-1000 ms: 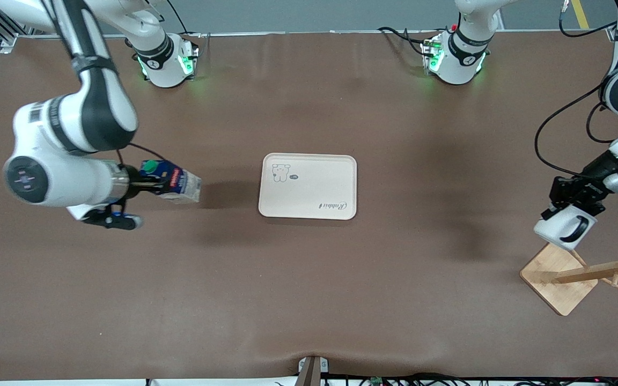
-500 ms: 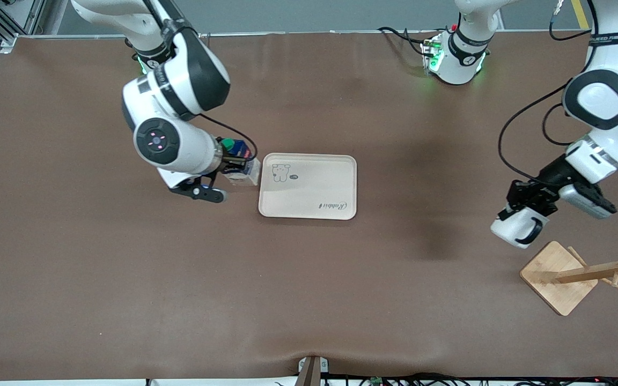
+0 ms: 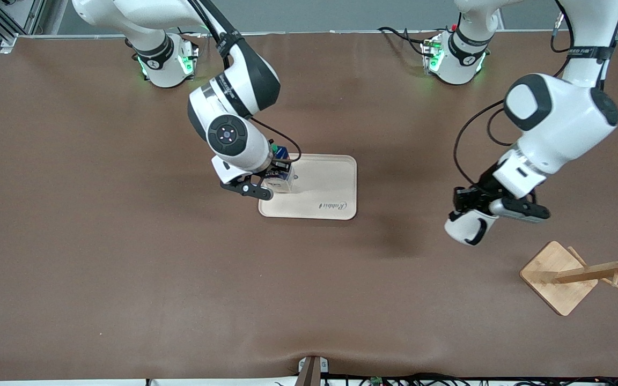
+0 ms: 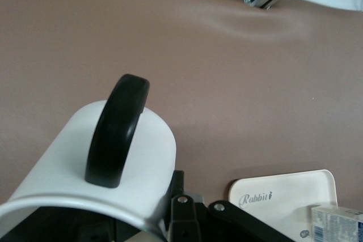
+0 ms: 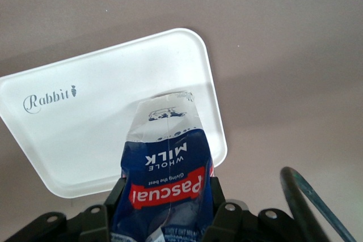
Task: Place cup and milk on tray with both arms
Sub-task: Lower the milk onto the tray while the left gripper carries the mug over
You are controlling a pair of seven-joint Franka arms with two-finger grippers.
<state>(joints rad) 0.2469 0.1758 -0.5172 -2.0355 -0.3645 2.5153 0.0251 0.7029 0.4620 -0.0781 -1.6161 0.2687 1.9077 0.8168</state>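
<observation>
The cream tray (image 3: 325, 187) lies at the table's middle and shows in both wrist views (image 4: 283, 196) (image 5: 74, 134). My right gripper (image 3: 279, 171) is shut on the dark-blue milk carton (image 3: 282, 174) (image 5: 167, 168) and holds it over the tray's end toward the right arm, hiding the bear drawing. My left gripper (image 3: 472, 206) is shut on the white cup (image 3: 464, 228) with its black handle (image 4: 116, 131), in the air over bare table between the tray and the wooden rack. The cup's smiley face is hidden.
A wooden rack with a square base (image 3: 558, 276) and pegged stem (image 3: 601, 271) stands toward the left arm's end, nearer the front camera. The arm bases (image 3: 167, 59) (image 3: 454, 56) glow green at the table's back edge.
My right arm has carried the milk from beside the tray to over its end. My left arm has carried the cup away from the rack toward the tray.
</observation>
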